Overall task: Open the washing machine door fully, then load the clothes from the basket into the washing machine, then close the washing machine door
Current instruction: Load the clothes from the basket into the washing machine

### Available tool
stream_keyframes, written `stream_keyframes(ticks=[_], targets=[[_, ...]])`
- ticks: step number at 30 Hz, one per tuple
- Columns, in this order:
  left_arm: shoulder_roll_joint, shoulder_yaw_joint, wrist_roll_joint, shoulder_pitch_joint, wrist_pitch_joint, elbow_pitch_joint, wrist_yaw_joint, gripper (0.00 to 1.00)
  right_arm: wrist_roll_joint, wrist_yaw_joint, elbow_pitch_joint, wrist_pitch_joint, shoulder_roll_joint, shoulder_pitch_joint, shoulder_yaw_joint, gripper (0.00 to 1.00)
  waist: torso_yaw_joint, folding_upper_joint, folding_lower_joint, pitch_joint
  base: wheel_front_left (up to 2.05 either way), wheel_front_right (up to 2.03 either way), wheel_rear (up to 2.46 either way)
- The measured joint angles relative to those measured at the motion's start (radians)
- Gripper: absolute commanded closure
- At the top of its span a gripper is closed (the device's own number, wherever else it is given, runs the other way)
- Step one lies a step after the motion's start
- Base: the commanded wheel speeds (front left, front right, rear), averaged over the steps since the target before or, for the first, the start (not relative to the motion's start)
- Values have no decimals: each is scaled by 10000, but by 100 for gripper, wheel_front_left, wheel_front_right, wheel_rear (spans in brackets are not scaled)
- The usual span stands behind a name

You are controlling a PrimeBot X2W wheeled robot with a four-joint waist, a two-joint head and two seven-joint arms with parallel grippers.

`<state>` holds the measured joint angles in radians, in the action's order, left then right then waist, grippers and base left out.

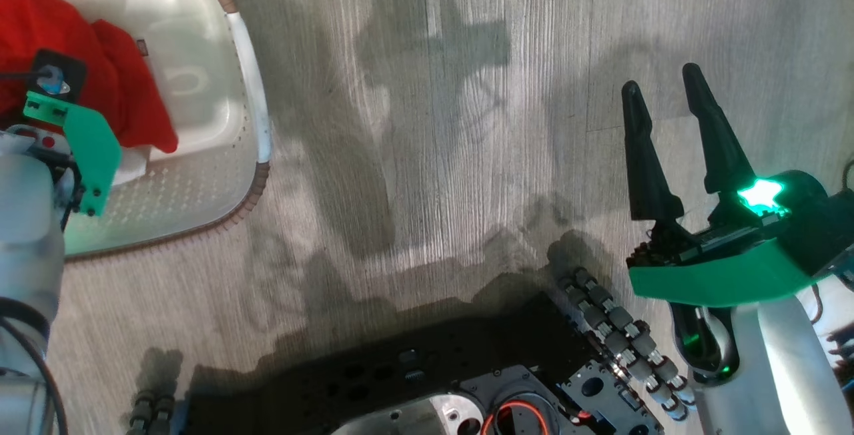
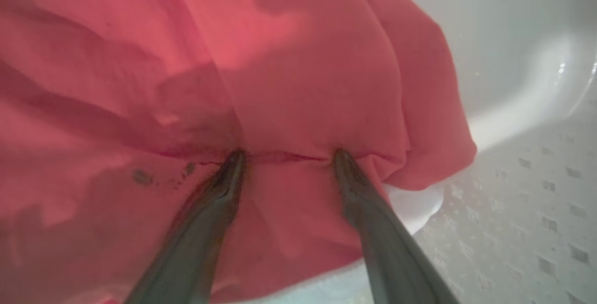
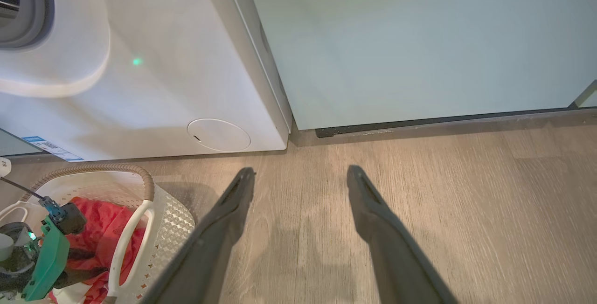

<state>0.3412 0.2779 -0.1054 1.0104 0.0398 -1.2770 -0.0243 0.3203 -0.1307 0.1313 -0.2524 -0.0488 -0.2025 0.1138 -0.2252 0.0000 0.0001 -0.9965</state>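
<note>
The white perforated basket point(image 1: 250, 95) with its brown rim stands on the floor at the upper left. Inside it lie the red clothes point(image 1: 127, 88). My left gripper point(image 2: 289, 155) reaches down into the basket, open, with both fingertips point(image 2: 233, 162) pressed into the red clothes point(image 2: 280, 61) and a fold bunched between them. My right gripper point(image 1: 662, 81) hangs open over bare floor at the right, holding nothing. In the right wrist view the white washing machine point(image 3: 154, 85) rises behind the basket point(image 3: 168, 220), its grey gasket point(image 3: 28, 15) at the top left. The washing machine door is out of view.
A pale teal cabinet point(image 3: 410, 47) stands right of the machine, above a dark kick strip. A round flap point(image 3: 218, 134) and blue label point(image 3: 51, 148) sit low on the machine front. My dark wheeled base point(image 1: 467, 381) fills the bottom of the head view. Wood-look floor point(image 1: 434, 121) stretches between basket and right gripper.
</note>
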Motion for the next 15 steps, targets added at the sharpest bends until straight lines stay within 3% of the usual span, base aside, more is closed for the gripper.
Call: stream_keyframes(ticks=[6, 7, 8, 15], targets=[[146, 69, 90, 23, 435, -33, -100, 2, 88, 0, 0, 0, 0, 1, 0, 0, -83, 0, 0, -67, 0, 0, 0], [150, 73, 98, 35, 499, -35, -136, 55, 119, 0, 0, 0, 0, 1, 0, 0, -88, 0, 0, -73, 0, 0, 0], [155, 77, 123, 47, 548, -38, -176, 100, 157, 0, 0, 0, 0, 0, 0, 0, -92, 0, 0, -76, 0, 0, 0], [142, 132, 267, 58, 571, -65, -251, 100, 155, 0, -15, 0, 0, -69, 38, 0, -83, 0, 0, -6, 0, 0, 0]])
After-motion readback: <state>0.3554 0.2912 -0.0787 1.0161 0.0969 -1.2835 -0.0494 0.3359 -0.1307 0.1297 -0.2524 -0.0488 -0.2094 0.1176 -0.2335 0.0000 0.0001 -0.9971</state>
